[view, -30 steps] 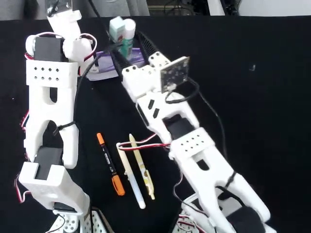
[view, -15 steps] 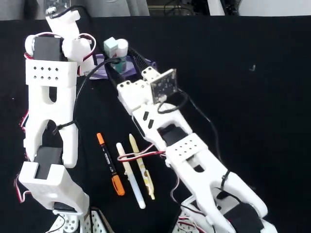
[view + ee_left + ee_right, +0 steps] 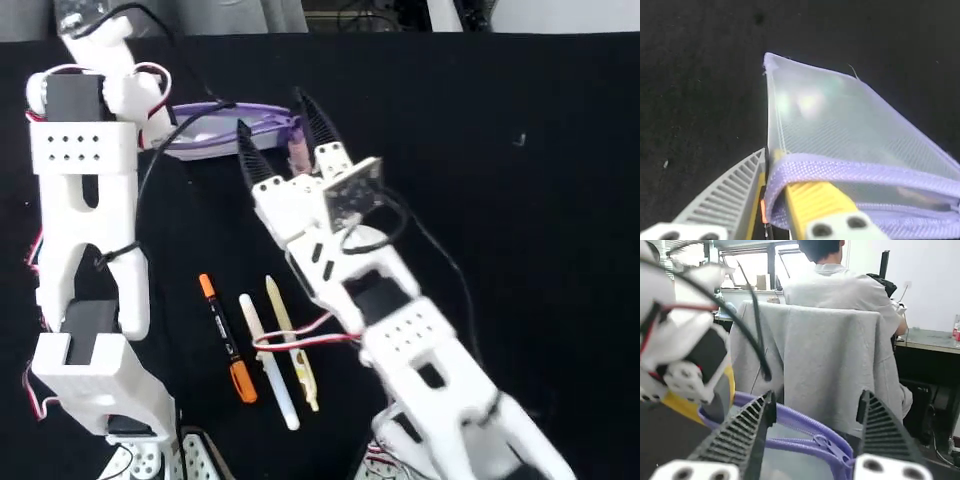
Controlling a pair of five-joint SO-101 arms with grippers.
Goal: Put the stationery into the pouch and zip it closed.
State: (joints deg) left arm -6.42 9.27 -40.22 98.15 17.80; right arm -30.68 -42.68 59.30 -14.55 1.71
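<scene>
Above the black table (image 3: 540, 260), toward its far side, the pouch (image 3: 215, 130) was open. Left claw (image 3: 773, 169) pinched its purple rim; right claw (image 3: 271, 112) was spread at its zip end. Three pens (image 3: 268, 365) lay between the arms.

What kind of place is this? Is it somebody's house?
Probably an office or lab workroom, not a house. A robot's left arm and right arm sit on a black table; behind it are a chair draped in grey cloth, a desk and windows.
</scene>
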